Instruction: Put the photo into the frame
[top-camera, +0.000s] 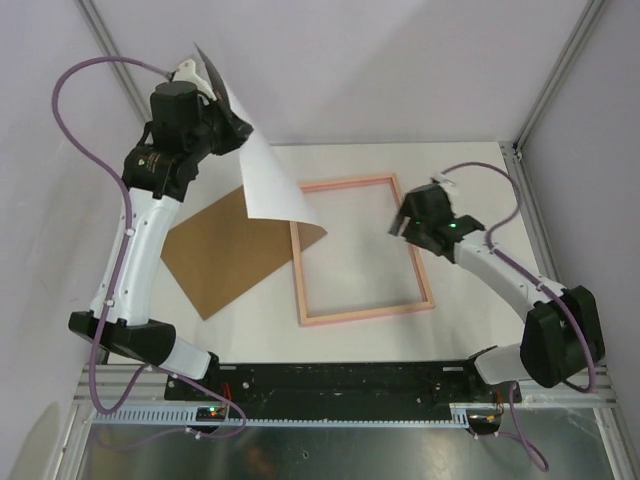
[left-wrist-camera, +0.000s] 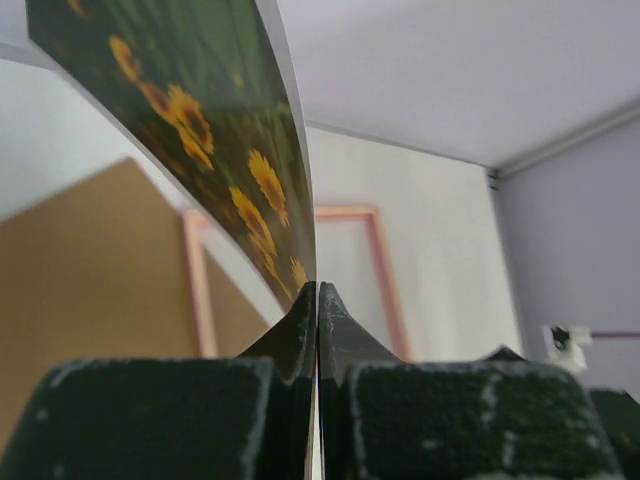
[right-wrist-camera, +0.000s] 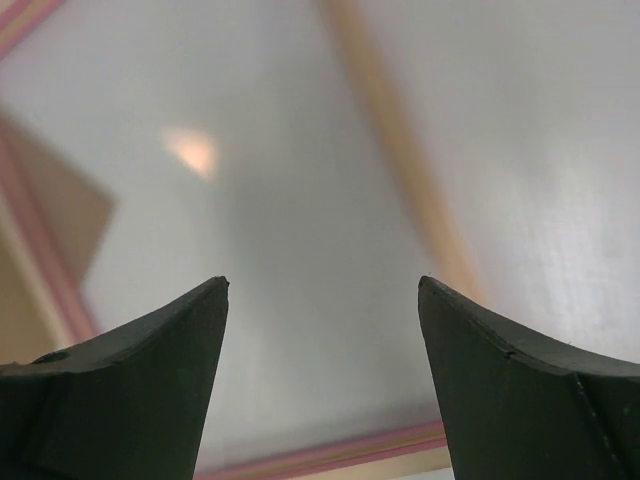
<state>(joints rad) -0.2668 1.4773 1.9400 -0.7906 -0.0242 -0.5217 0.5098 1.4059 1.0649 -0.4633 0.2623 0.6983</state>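
The left pincer (top-camera: 212, 82) was clamped shut on one edge of the photo (top-camera: 262, 160), holding it in the air above the far-left corner of the table (top-camera: 400, 160). The print hung tilted, its white back to the top camera; the left wrist view showed its sunflower face. The frame (top-camera: 363, 313) lay flat near the middle of the table. A brown backing board (top-camera: 225, 250) lay toward the left edge, one corner reaching inside the frame's left rail. The right pincer (top-camera: 401, 222) hovered over the frame's right rail, its jaws spread and holding nothing.
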